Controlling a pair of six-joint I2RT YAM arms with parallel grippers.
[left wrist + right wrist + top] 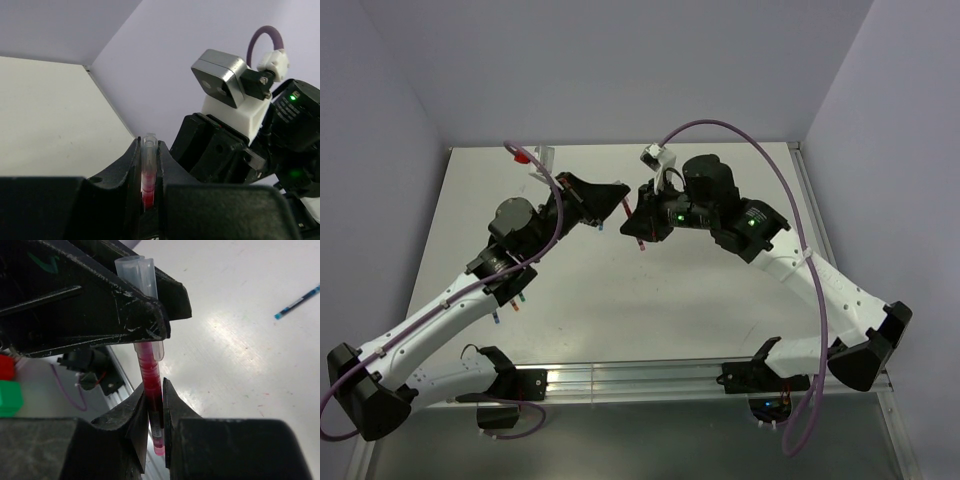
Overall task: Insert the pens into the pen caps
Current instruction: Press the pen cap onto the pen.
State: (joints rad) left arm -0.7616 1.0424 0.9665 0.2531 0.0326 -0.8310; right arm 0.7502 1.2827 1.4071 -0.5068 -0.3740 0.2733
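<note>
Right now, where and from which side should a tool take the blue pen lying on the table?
I would grip the blue pen at the middle of its thin body, coming straight down from above, closing across its length. It lies flat on the table, so only its two long sides can be pinched.

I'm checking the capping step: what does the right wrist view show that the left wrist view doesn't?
Only right wrist: the right pincer clamped on the red pen, and a blue pen lying loose on the table. Only left wrist: the other arm's camera block. Both: the clear cap gripped by the left pincer, with red showing inside it.
</note>
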